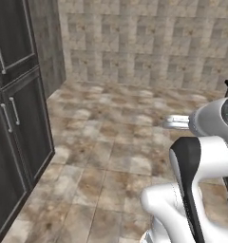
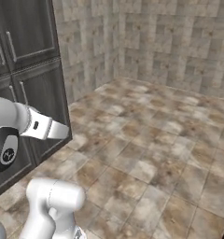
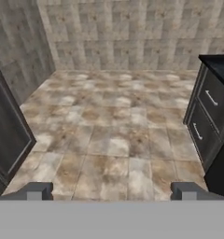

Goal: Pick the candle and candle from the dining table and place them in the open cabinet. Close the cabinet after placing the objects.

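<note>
Floor (image 1: 111, 156): brown/beige mottled tiles
Wall (image 1: 149, 42): grey-beige tiles
Tall cupboard (image 1: 16, 128): dk grey wood-grain, metal handles
Drawer unit (image 3: 209, 116): dk grey, black top
Arm (image 1: 201, 175): white, dk joints

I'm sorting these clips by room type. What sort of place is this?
Most likely a rendered kitchen, seen from an open stretch of tiled floor. Tall dark panelled cabinets with slim bar handles line one side, a dark drawer unit stands opposite, and the back wall is tiled.

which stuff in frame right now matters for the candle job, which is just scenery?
Job:
- gripper, open, holding nothing

Scenery:
- tall dark cupboards on the left, doors shut
- dark drawer unit on the right
- tiled floor
- stone wall
</note>
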Robot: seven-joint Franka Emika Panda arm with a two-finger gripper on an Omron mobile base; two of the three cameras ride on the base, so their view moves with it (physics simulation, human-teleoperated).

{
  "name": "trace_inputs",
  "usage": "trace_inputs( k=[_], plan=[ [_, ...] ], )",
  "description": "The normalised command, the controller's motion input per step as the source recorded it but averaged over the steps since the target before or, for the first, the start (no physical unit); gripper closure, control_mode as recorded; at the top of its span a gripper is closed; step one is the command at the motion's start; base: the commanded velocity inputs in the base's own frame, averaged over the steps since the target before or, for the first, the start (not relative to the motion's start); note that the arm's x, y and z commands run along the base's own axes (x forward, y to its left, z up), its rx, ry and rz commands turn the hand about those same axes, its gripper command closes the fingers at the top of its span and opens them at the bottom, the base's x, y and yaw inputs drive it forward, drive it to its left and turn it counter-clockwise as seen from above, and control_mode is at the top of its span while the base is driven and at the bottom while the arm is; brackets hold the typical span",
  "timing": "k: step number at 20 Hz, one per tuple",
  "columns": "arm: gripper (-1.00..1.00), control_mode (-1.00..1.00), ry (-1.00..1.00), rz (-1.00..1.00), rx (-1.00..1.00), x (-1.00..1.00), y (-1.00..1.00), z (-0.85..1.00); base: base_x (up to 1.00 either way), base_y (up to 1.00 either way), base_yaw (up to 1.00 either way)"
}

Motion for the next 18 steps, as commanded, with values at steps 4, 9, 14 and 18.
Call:
trace_inputs(
  k=[4,9,14,18],
  plan=[
    [-1.00,1.00,0.00,0.00,0.00,0.00,0.00,0.00,0.72,0.00,-0.15],
    [-1.00,1.00,0.00,0.00,0.00,0.00,0.00,0.00,0.72,0.00,-0.16],
    [-1.00,1.00,0.00,0.00,0.00,0.00,0.00,0.00,0.72,0.09,-0.19],
    [-1.00,1.00,0.00,0.00,0.00,0.00,0.00,0.00,0.68,0.16,-0.22]
  ],
)
